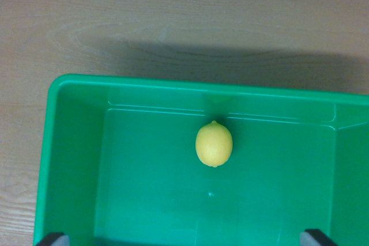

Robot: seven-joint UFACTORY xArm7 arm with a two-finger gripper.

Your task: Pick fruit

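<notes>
I'm hovering over the green bin on the bench, lemon near its far wall. Claw spread wide and empty (just the tips showing). Next I'd drop straight down around it.

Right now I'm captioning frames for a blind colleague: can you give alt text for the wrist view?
A yellow lemon lies alone on the floor of a green plastic bin, near its far wall. The bin sits on a light wooden table; two dark gripper fingertips peek in at the bottom corners.
</notes>
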